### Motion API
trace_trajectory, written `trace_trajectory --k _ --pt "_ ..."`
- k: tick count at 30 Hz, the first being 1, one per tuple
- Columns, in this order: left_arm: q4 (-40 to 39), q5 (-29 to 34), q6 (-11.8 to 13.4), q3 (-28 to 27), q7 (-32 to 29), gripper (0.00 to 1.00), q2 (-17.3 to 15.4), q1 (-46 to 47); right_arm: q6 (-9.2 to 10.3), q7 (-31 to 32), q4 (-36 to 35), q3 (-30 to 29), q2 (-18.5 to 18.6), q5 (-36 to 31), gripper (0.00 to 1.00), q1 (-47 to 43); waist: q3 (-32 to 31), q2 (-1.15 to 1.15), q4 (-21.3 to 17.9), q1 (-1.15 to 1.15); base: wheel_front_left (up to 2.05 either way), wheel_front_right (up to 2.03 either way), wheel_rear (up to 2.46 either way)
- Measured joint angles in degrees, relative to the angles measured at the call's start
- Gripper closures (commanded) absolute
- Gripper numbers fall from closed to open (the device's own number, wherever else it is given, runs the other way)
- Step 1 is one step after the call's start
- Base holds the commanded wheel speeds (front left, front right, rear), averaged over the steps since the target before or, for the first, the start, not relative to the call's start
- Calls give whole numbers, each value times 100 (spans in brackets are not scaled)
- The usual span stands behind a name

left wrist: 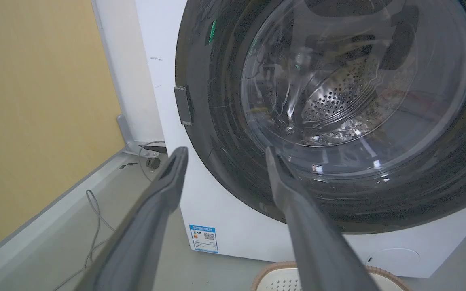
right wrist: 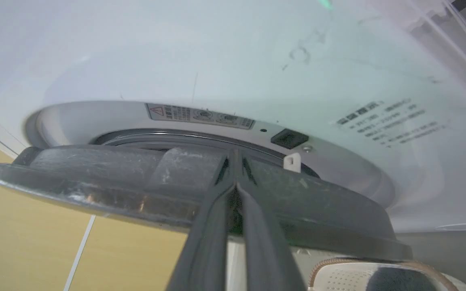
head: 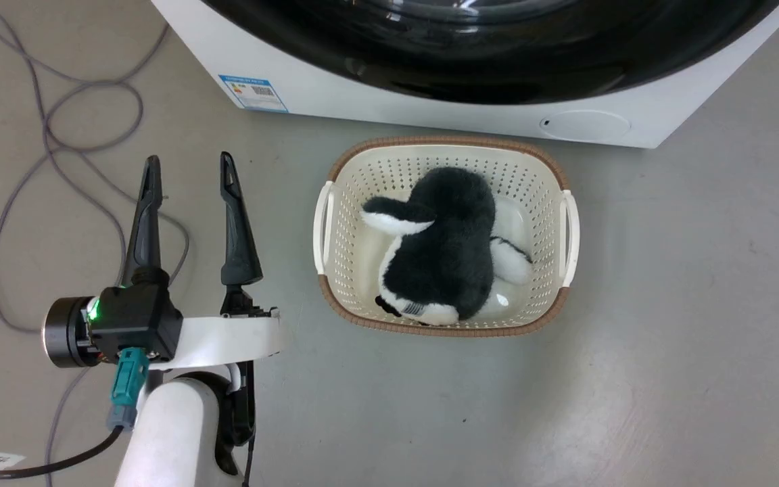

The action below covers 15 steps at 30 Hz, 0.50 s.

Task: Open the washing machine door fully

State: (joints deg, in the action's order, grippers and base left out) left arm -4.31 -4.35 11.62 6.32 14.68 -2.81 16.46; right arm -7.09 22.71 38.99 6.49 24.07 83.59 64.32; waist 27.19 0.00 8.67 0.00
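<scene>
Washing machine door (left wrist: pixel 217 121): big glossy blk round door w/ clear glass bowl, on front of white washing machine (head: pixel 376 101), which sits at top of head view. Door is ajar, not fully open. R wrist view shows a gap btwn its dusty rim and the washer front, w/ white latch hook (right wrist: pixel 292 161) clear of the lock slot (right wrist: pixel 289 138).

Right gripper (right wrist: pixel 233 169): fingers pressed together, tips right at the door rim. Can't tell if a lip is pinched btwn them or if they're just hooked/resting on the edge.

Left gripper (head: pixel 190 159): fingers spread, holding nothing, hovers over floor, well apart from washer, pointed at door's lower part.

In front of washer: cream basket (head: pixel 443 142) w/ blk-white plush toy (head: pixel 443 237) inside, sits near door's swing path. Grey cable (head: pixel 58 108) loops on floor to L. Blue label (head: pixel 253 93) low on washer front.

Step, prob: early-mid swing. Latch looks released, door cracked, most of the arc still to go.

Next move needs, imo: R arm keeps contact on rim and follows the hinge arc outward, not a straight pull. Watch for slip off glossy edge, and for arm or door fouling the basket.
</scene>
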Motion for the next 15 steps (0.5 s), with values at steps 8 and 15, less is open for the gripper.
trace_trajectory --k 8,15 --pt "48 -40 0 4 0 0 0 -7 1 174 -223 69 3 183 100 -385 -181 0 -67 0 0 0 0" --pt "98 -37 -3 -42 0 0 0 -148 2 233 -539 112 -83 361 100 -926 -430 0 -154 0 0 0 0"
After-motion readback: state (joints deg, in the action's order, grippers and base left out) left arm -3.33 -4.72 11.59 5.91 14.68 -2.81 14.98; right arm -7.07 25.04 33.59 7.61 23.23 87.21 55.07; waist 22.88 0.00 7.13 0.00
